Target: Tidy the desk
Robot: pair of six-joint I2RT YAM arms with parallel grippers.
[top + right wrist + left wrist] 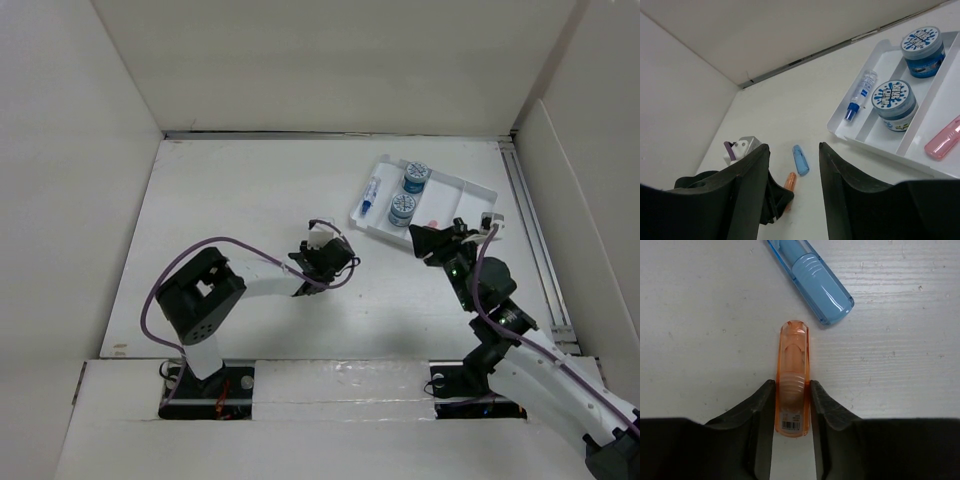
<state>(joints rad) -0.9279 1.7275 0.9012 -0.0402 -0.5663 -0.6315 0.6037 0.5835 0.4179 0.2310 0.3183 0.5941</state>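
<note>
The desk (250, 200) is a white tabletop inside white walls. An orange translucent case (793, 375) lies flat on it. My left gripper (792, 386) has both fingers pressed against the case's sides near its barcode end. In the top view the left gripper (333, 263) covers the case. A blue translucent case (812, 277) lies just beyond it, apart from it; it also shows in the right wrist view (800, 159). My right gripper (793, 148) is open and empty, held above the desk near the white tray (366, 215).
The tray's rim (837, 131) is at the back right. It holds two blue-lidded jars (892, 102), a small blue-capped bottle (860, 95) and a pink case (942, 140). White walls enclose the desk; a rail (530, 230) runs along the right side.
</note>
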